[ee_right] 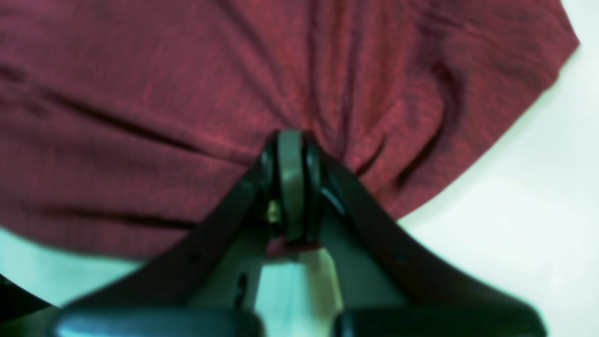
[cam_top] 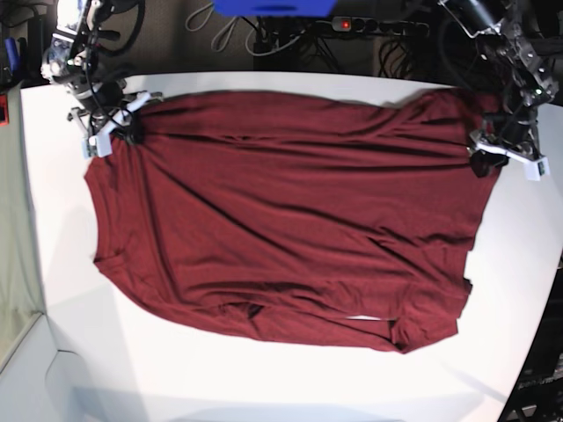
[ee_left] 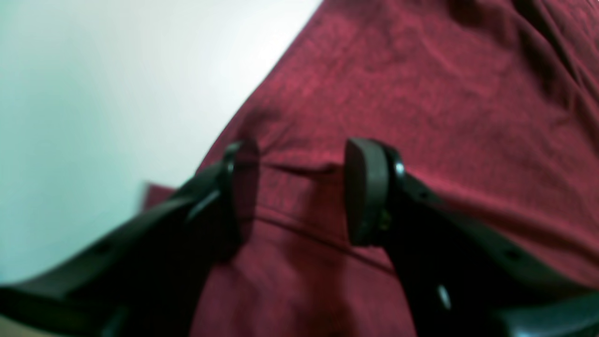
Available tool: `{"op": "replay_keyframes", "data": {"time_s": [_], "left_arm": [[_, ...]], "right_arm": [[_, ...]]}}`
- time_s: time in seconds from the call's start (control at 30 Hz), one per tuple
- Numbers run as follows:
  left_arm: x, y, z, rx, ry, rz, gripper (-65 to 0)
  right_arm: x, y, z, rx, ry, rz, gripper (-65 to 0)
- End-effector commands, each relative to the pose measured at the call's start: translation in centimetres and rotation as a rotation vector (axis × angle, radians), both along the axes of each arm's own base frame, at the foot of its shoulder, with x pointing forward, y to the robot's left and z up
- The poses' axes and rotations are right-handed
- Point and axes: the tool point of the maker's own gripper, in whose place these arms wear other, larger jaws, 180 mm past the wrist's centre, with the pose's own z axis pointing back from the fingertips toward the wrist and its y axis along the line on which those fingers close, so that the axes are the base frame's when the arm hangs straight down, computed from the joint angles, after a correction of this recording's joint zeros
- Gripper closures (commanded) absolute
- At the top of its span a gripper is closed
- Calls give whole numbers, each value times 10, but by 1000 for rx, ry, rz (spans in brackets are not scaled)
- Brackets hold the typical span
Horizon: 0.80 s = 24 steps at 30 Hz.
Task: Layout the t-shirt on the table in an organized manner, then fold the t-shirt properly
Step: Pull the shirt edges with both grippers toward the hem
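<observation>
While the t-shirt (cam_top: pixel 281 220) lies spread across the middle of the table (cam_top: pixel 53 264) in the base view, both arms work its upper edge: the right gripper (ee_right: pixel 290 187), at the upper left of that view, has its jaws pinched tight on a bunch of fabric, with creases radiating from the grip, and the left gripper (ee_left: pixel 299 192), at the upper right, stands half open, its pads either side of a small raised fold near a hem, not yet clamped. To do the laying-out well, the left jaws probably need to close on that fold first, and then both arms should draw apart evenly, keeping the cloth low so that the wrinkles flatten rather than bunch. The garment's long axis runs left to right across the base frame; which end is the collar cannot be told, and the lower right corner lies folded over itself.
</observation>
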Motion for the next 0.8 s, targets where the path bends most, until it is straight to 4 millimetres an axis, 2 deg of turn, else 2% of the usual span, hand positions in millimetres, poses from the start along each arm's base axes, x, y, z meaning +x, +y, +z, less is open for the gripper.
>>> {"op": "replay_keyframes", "data": {"time_s": [0.0, 0.17, 0.33, 0.6, 0.67, 0.77], "left_arm": [[-4, 5, 1, 22, 18, -6, -292], [-6, 8, 2, 29, 21, -6, -292], [3, 9, 23, 72, -26, -17, -292], [19, 12, 65, 158, -115, -37, -292], [21, 12, 69, 166, -124, -39, -292], [34, 12, 78, 160, -160, -34, -292]], "right_arm": [[-6, -7, -4, -39, 40, 1, 0], [-7, -14, -3, -44, 37, -18, 0], [0, -13, 1, -43, 19, -16, 0], [29, -1, 54, -76, -141, 2, 0], [41, 2, 68, -80, -184, 5, 0], [55, 5, 78, -75, -224, 3, 0]]}}
